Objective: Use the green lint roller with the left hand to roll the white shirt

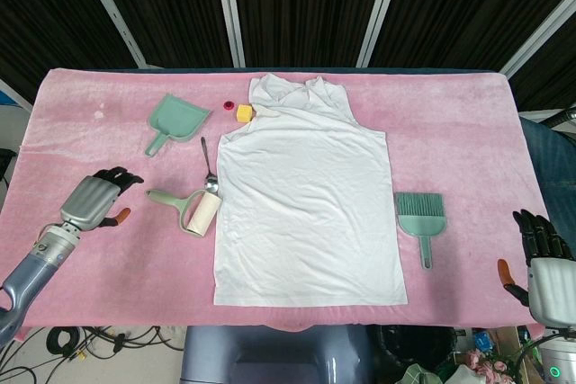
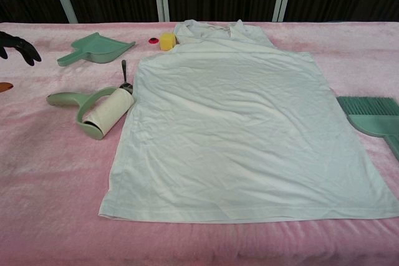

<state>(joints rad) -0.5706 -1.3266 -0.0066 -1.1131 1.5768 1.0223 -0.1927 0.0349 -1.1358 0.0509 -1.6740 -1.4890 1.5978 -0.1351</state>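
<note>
left hand (image 1: 93, 200) hovering empty, fingers apart | green lint roller (image 1: 187, 209) lying just right, handle pointing at it | right hand (image 1: 547, 263) idling far off, holding nothing

silver-backed left hand (image 1: 90, 201), black fingers (image 1: 115, 177), orange thumb tip
</note>
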